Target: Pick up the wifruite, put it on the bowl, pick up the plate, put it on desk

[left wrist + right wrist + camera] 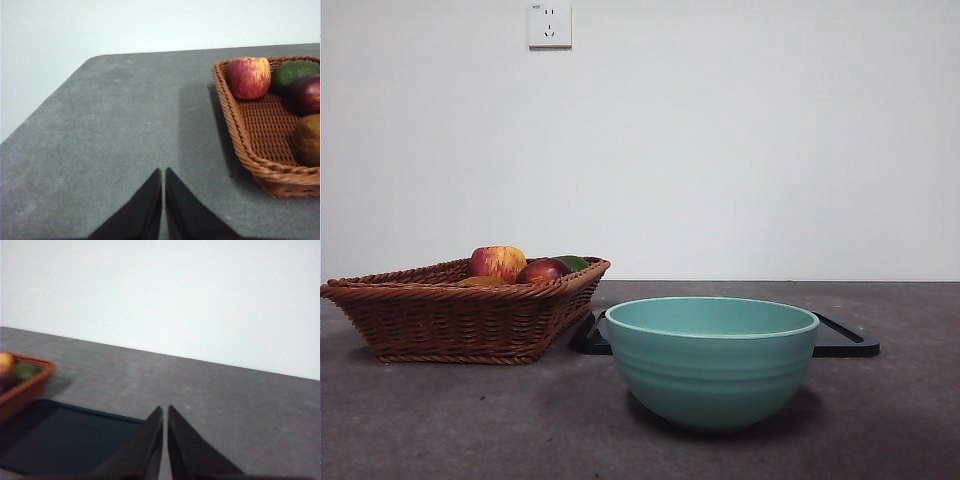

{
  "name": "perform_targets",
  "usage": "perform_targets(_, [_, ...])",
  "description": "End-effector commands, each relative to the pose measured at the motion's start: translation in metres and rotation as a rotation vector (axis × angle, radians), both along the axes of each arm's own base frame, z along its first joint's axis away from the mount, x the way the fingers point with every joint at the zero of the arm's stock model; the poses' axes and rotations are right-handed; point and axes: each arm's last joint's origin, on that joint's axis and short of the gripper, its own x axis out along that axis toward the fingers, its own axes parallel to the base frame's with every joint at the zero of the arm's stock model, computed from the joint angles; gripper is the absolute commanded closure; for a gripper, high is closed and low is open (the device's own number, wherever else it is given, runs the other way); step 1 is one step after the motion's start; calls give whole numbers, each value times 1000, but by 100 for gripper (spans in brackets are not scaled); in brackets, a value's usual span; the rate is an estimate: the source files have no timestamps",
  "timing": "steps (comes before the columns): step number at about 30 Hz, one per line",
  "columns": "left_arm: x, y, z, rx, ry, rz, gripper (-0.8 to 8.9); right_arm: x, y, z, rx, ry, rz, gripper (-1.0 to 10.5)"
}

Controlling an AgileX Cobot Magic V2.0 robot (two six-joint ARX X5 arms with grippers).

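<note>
Brownish-orange wifruite (309, 139) lying in wicker basket (260, 165) beside left end effector (163, 172), jaws closed, gripping nothing; right end effector (165, 410) likewise closed, hovering by dark plate (65, 440); mint bowl (712, 362) sitting empty on bench (440, 420); nothing done yet

basket (460, 320): apple (498, 262), dark red fruit (542, 271), green fruit (573, 262) | wall socket (549, 25)

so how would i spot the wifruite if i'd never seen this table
Find the wicker basket on the desk, beside the green bowl. The wifruite lies inside it, next to a dark red fruit. It is the dull brownish-orange one, not the streaked apple or the green fruit.
</note>
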Motion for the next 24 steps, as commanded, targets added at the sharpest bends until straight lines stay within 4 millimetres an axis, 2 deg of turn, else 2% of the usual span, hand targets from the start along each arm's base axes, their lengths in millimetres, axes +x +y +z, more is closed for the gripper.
perform_targets(1, [1, 0, -8, -11, 25, 8, 804, 0, -1, -15, -8, -17, -40, 940])
perform_targets(6, [1, 0, -8, -11, 25, 8, 804, 1, -2, -40, -6, 8, -80, 940])
perform_targets(11, [1, 0, -8, -11, 25, 8, 804, 2, -2, -57, -4, 31, -79, 940])
perform_targets(24, [1, 0, -7, -11, 25, 8, 804, 4, -2, -86, 15, 124, -80, 940])
